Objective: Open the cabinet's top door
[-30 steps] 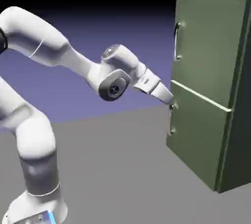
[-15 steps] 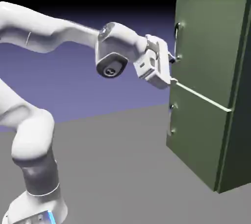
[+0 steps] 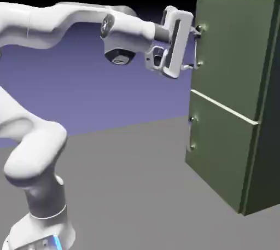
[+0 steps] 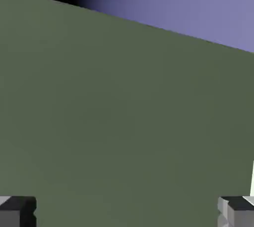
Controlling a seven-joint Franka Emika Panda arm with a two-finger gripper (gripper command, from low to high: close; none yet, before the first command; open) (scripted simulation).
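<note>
The olive-green cabinet stands at the exterior view's right. Its top door lies flush and closed above the pale seam. My gripper is open right at the door's left edge, at the thin vertical handle, with one finger near the bar's upper end and the other near its lower end. In the hand view the green top door fills the picture. Both grey fingertips sit far apart at the bottom edge. No handle shows between them there.
The shorter lower door with its own small handle sits below the seam. The grey floor stretches out in front of the cabinet. My white arm reaches in from the exterior view's left.
My hand has risen from the lower door's level up to the top door's handle and turned its fingers one above the other. The jaws have spread wider.
</note>
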